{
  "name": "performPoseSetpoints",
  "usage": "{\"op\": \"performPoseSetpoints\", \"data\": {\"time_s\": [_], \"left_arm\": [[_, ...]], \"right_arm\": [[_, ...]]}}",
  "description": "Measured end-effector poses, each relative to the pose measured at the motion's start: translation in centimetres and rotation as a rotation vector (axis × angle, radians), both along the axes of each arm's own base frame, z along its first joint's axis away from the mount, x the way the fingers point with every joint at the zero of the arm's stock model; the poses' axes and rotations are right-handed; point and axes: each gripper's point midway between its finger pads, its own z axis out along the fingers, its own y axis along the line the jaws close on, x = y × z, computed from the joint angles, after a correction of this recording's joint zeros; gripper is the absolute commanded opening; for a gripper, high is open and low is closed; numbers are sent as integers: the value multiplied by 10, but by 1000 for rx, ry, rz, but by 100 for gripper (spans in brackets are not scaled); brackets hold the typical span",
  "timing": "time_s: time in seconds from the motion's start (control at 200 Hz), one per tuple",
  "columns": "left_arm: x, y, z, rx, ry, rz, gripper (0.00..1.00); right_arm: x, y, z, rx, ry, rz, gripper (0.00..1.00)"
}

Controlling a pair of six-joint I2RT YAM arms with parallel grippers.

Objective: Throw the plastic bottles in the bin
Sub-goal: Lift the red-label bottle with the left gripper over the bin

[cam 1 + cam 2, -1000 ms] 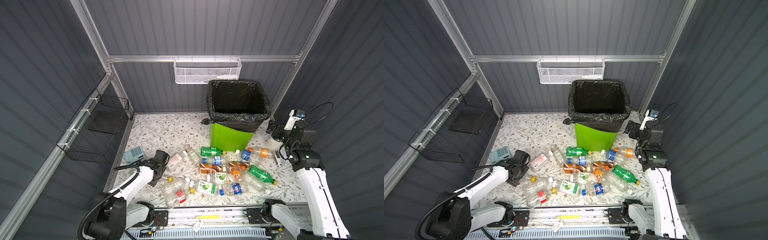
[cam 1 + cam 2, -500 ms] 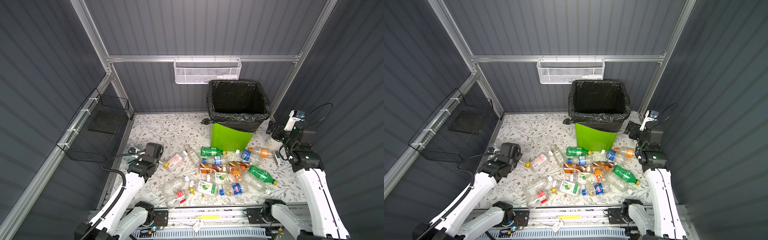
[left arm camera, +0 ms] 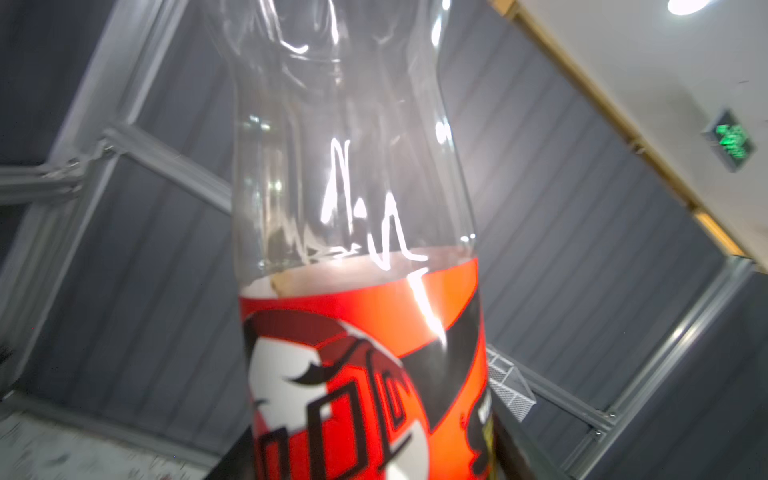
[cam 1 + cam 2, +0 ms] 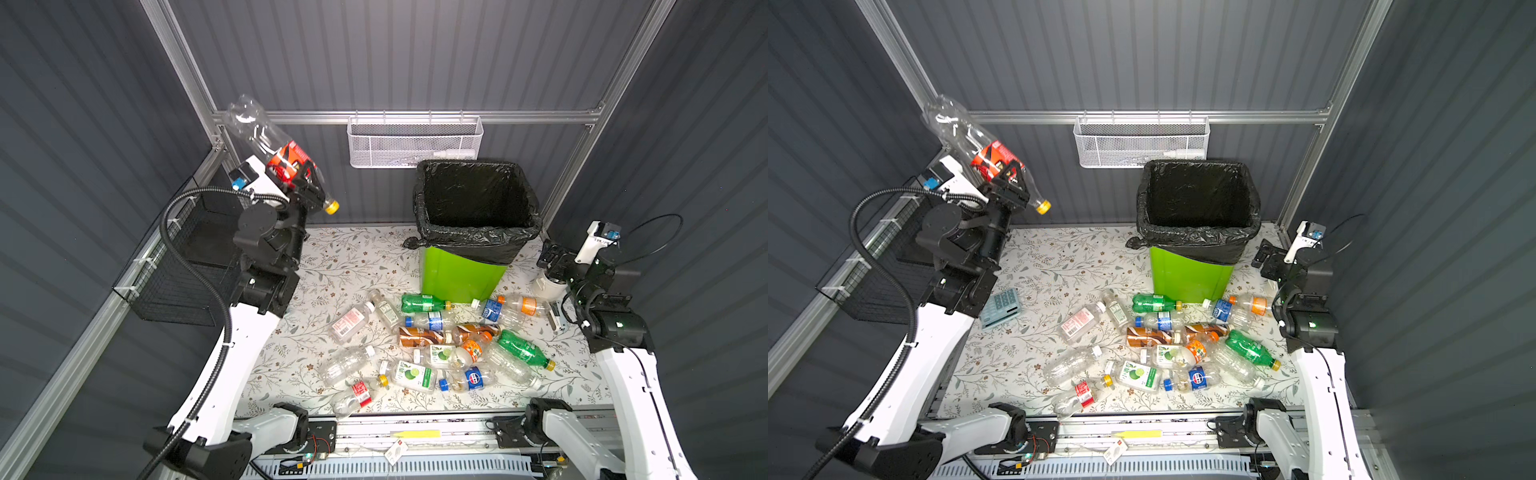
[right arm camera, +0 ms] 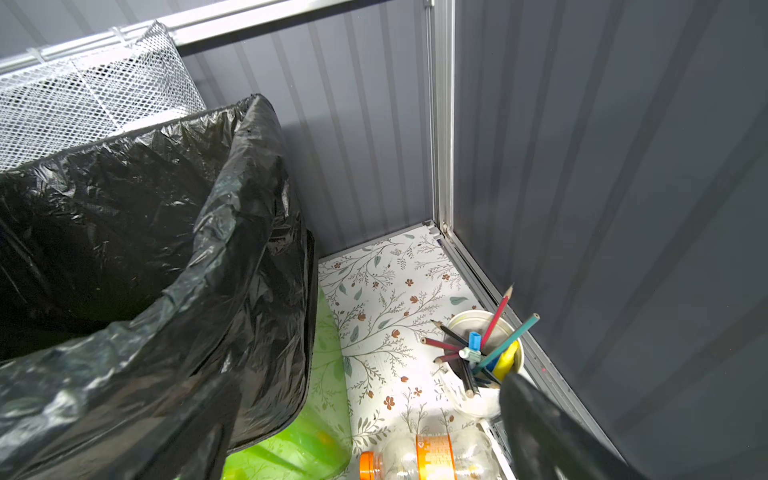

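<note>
The left pincer (image 4: pixel 300 176) is clamping a clear bottle (image 4: pixel 254 126) with a red label high in the air over the left side of the worktop (image 4: pixel 345 257), its jaws a little over half open round the body by the label. The bottle is tilting, its base pointing up towards the back left corner and its yellow cap pointing down towards the middle. In the left wrist view it (image 3: pixel 353 166) is filling the picture, see-through above the red band. The bin (image 4: pixel 457 278), bright green with a black bag folded over its rim, is standing open at the back right of the worktop, well apart from the held bottle. In front of it the other bottles (image 4: pixel 436 345) are lying in a loose heap, clear, green and brown ones touching and overlapping. The right pincer (image 4: pixel 547 261) is hovering just beside the bin, jaws spread wide and gripping nothing, near a white cup of pencils (image 5: pixel 482 361). A white mesh basket (image 4: pixel 415 141) is hanging on the back wall, a black wire basket (image 4: pixel 183 266) on the left wall, and a pale blue calculator (image 4: pixel 1000 308) is lying by the left arm
</note>
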Motion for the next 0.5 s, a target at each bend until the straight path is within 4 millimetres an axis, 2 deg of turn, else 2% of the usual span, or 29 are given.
{"op": "performPoseSetpoints", "data": {"time_s": [0.055,0.09,0.195,0.265,0.285,0.33,0.375,0.4,0.44,0.5], "left_arm": [[2,-27,16,25,-58,-67,58],[5,-52,21,53,-84,-121,60],[18,-145,26,155,-108,-321,66],[32,-209,27,241,-93,-449,78],[34,-226,28,258,-90,-483,85],[41,-261,18,317,-73,-547,99],[47,-285,2,362,-44,-586,100],[48,-299,-15,392,-6,-614,100],[50,-313,-42,434,57,-642,100],[49,-318,-80,487,142,-657,100]], "right_arm": [[-3,-1,3,1,-10,-7,99],[-5,-2,5,2,-18,-11,99],[-10,-2,10,4,-36,-16,99],[-11,-1,11,8,-42,-13,99],[-12,0,12,9,-43,-10,99],[-12,1,11,12,-41,-4,99],[-12,2,10,14,-37,2,99],[-13,2,9,15,-34,4,99],[-13,3,8,17,-28,8,99],[-15,3,7,18,-21,11,99]]}}
